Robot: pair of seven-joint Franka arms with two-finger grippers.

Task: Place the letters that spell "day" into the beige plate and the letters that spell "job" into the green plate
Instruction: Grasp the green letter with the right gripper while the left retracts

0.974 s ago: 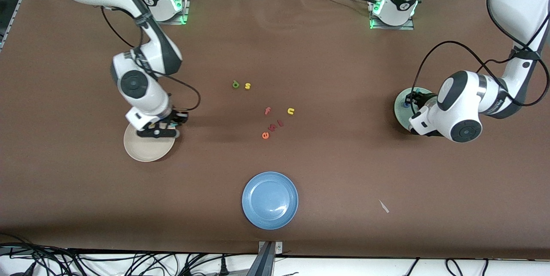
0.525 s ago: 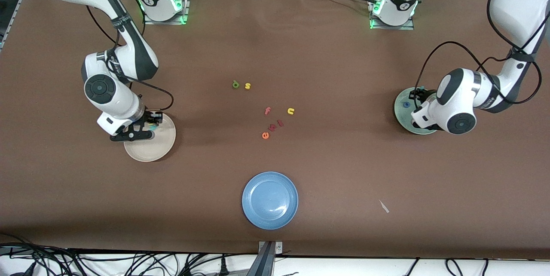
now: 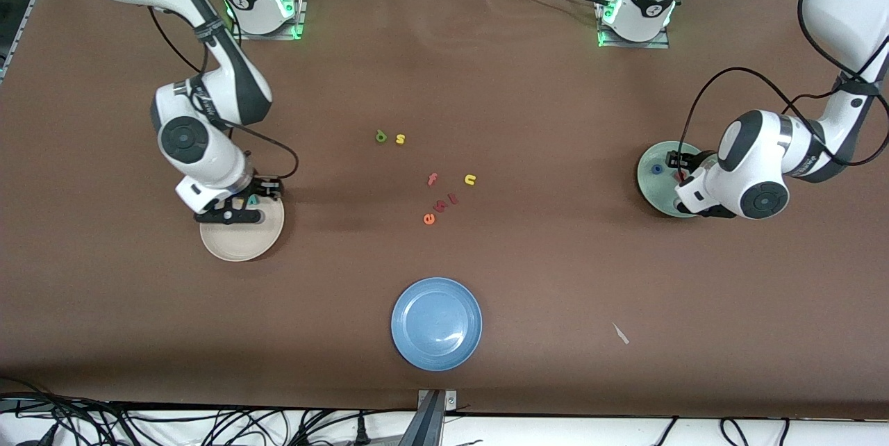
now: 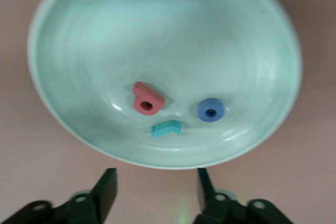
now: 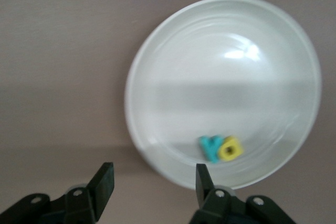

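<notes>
Both arms have shifted since earlier frames; both jaws now stand apart, empty.
Right gripper [image 3: 233,213]: over beige plate [image 3: 236,241], which holds teal "y" [image 5: 210,148] touching yellow "a" [image 5: 231,148].
Dark green "d" [image 3: 380,136]: mid-table, beside yellow "s" [image 3: 400,139].
Left gripper [image 3: 684,190]: over green plate [image 4: 79,40], which holds red "b" [image 4: 146,99], teal "j" [image 4: 166,128], blue "o" [image 4: 210,110].

Bare table [image 3: 555,119] rings loose letters [image 3: 437,178]; arms flank
</notes>
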